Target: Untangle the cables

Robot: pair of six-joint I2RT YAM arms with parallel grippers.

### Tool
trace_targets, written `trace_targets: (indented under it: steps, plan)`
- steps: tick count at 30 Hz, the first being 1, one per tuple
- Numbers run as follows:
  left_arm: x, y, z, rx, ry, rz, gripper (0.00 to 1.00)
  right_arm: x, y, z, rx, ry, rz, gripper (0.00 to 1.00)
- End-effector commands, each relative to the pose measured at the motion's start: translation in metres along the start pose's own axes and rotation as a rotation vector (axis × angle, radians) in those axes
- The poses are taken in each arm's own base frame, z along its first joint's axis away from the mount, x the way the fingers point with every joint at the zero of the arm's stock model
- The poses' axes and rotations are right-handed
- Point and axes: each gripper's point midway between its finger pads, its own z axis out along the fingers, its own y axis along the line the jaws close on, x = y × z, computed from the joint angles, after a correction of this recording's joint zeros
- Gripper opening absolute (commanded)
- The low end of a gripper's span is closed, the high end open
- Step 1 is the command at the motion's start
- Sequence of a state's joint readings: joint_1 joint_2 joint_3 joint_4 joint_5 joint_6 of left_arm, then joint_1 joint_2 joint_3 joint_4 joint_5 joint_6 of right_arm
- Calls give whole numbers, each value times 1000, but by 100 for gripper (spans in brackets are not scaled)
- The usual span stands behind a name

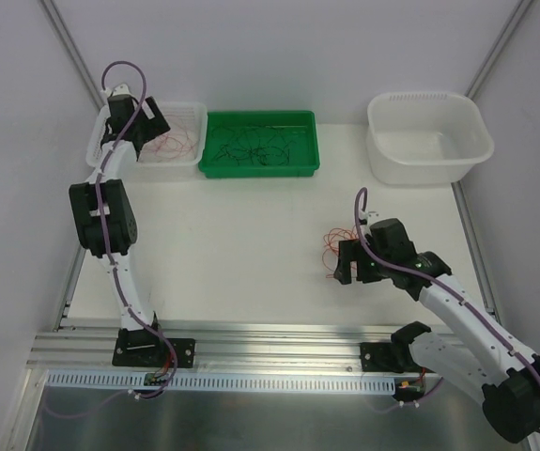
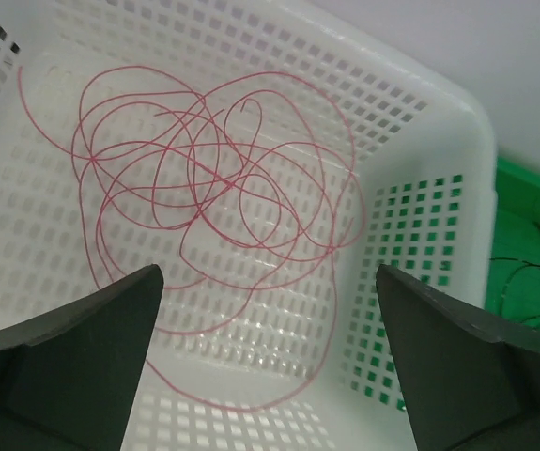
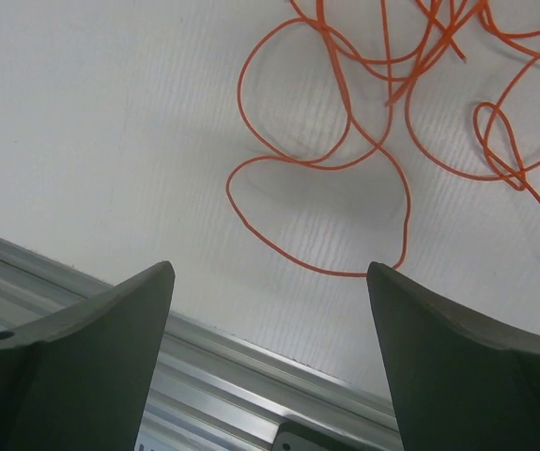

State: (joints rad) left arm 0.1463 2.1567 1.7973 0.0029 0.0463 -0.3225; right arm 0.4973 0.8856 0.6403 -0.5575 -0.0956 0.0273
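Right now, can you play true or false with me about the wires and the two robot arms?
1. The left tool hangs over the white basket with its fingers apart, holding nothing. True.
2. The white basket has nothing in it. False: a pink-red wire lies curled in loops on its floor.
3. An orange wire lies on the table close to the right tool, which is open. True.
4. The green tray has the orange wire in it. False: the tray has dark wires in it, and the orange wire is out on the table.
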Motion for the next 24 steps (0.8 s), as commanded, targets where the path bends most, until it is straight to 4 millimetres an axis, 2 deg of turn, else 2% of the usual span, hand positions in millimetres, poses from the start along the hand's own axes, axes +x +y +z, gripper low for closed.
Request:
trace_targets:
  steps: [1, 2, 3, 4, 5, 6, 7, 8, 10, 11, 12, 13, 14, 15, 16, 17, 19, 20, 21, 22, 23, 24]
  plan:
    - [-100, -50, -96, 143, -209, -24, 99, -14, -8, -14, 83, -27, 32, 89]
    - [-114, -64, -127, 189, -241, -20, 99, -22, -19, -17, 151, -52, 39, 90]
    - [-97, -63, -134, 195, -206, -24, 99, -23, -24, -17, 180, -50, 53, 89]
    - [-92, -71, -148, 213, -201, -24, 99, -23, -29, -16, 211, -38, 73, 89]
    - [-103, -82, -182, 245, -245, -14, 99, -28, -36, -17, 244, -50, 96, 90]
    - [-78, -81, -186, 248, -202, -3, 99, -32, -39, -16, 259, -55, 114, 89]
    - [-70, -89, -200, 271, -197, 6, 99, -37, -47, -15, 285, -66, 157, 89]
    - [-54, -92, -222, 299, -185, 9, 99, -40, -51, -15, 299, -72, 176, 89]
    - [-33, -100, -245, 352, -156, -11, 99, -47, -62, -7, 327, -80, 228, 87]
    - [-12, -103, -264, 404, -123, -16, 99, -48, -61, -3, 314, -70, 236, 86]
    - [-1, -104, -274, 427, -104, -42, 99, -55, -59, 1, 302, -79, 240, 84]
    - [9, -104, -282, 445, -87, -56, 99, -54, -59, 9, 296, -54, 239, 82]
    - [32, -105, -297, 488, -53, -63, 99, -54, -56, 15, 276, -42, 245, 80]
    - [47, -105, -305, 502, -18, -71, 99, -58, -53, 23, 251, -52, 247, 77]
    - [59, -106, -311, 515, 1, -65, 99, -56, -49, 29, 228, -40, 244, 75]
    - [82, -104, -321, 520, 40, -60, 99, -51, -44, 40, 200, 0, 246, 73]
    - [103, -111, -340, 570, 65, -19, 99, -47, -34, 54, 180, 20, 219, 69]
    - [132, -110, -344, 577, 136, -9, 99, -39, -32, 65, 185, 63, 210, 67]
    - [143, -110, -349, 592, 162, -4, 99, -36, -28, 72, 181, 80, 200, 64]
    - [151, -109, -356, 608, 170, 0, 99, -32, -15, 77, 161, 100, 166, 61]
    - [173, -104, -357, 608, 226, -10, 99, -25, -10, 86, 160, 131, 166, 53]
    - [184, -102, -360, 613, 249, -18, 99, -22, -3, 88, 151, 141, 152, 47]
